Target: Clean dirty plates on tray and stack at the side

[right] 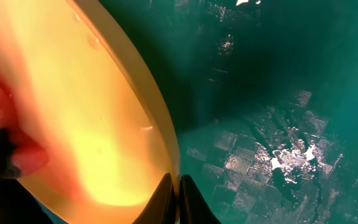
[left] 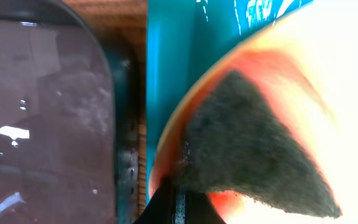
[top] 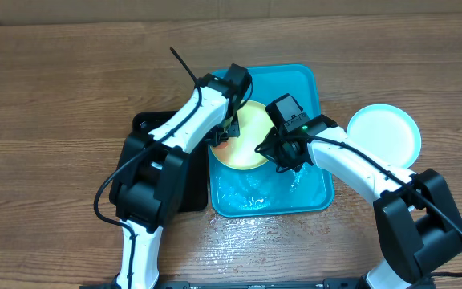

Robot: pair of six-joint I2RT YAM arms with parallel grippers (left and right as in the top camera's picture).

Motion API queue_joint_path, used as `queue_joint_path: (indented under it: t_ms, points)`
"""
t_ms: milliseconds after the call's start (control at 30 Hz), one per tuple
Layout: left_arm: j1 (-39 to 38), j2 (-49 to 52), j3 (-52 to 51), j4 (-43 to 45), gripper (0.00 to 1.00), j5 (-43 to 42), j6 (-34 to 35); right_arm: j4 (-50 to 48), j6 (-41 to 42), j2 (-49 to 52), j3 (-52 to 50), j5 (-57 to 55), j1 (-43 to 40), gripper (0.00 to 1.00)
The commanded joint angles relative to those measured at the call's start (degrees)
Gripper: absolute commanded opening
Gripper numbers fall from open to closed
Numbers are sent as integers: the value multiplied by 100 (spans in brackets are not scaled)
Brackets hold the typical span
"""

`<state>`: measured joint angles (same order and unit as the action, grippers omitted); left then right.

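**Overhead view, with both wrist views.** A turquoise plastic tray (top: 315,88), rectangular with rounded corners and a raised rim, lies at the middle of the table (top: 54,96). Its floor is wet and glistens with pooled water. The tray contains one round yellow-green plate (top: 251,136), set in its left half close to the left wall.

The left gripper (top: 229,127) stands over the plate's left rim. It is closed on a dark grey, coarse-fibred scouring pad (left: 247,149) with a red side, which lies against the plate's surface. The right gripper (top: 279,159) is at the plate's right rim, its fingertips pinched together on the thin edge.

A light blue plate (top: 383,135) with a white centre rests on the bare wood between the tray and the table's right edge. A smaller black tray (top: 147,124) sits just beside the turquoise tray's left side, partly under the left arm.
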<state>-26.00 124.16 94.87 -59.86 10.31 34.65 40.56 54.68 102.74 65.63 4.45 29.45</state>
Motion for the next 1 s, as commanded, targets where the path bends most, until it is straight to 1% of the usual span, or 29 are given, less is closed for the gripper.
queue_joint_path:
  t_ms: [0, 133, 233, 333, 400, 533, 767, 833, 867, 967]
  points:
    - [367, 162, 398, -90, 4, 219, 131, 219, -44, -48, 22, -428, -92, 4]
    - [391, 157, 949, -334, 4, -988, -254, 225, -87, -48, 22, -428, -92, 4]
    - [393, 133, 1333, -678, 4, -1762, -531, 227, -111, -48, 22, -431, -92, 4]
    - [420, 15, 1622, -1204, 4, -2140, -769, 221, -328, -50, 31, -431, -133, 4]
    - [461, -160, 1683, -1580, 4, -2083, -811, 201, -610, -50, 57, -428, -175, 4]
    - [638, -684, 1683, -2321, 4, -1593, -831, 192, -1156, -50, 129, -382, -234, 4]
    - [1086, -1550, 1554, -3268, 4, -323, -616, 175, -1335, -50, 153, -317, -232, 4]
    - [1246, -1742, 1237, -3303, 5, -225, -590, 107, -1534, -50, 153, -201, -232, 4]
    - [1331, -1843, 949, -3224, 4, -238, -592, 57, -1718, -50, 153, -98, -232, 4]
    - [1432, -1980, 160, -2802, 4, -251, -595, 0, -1880, -50, 153, -24, -232, 4]
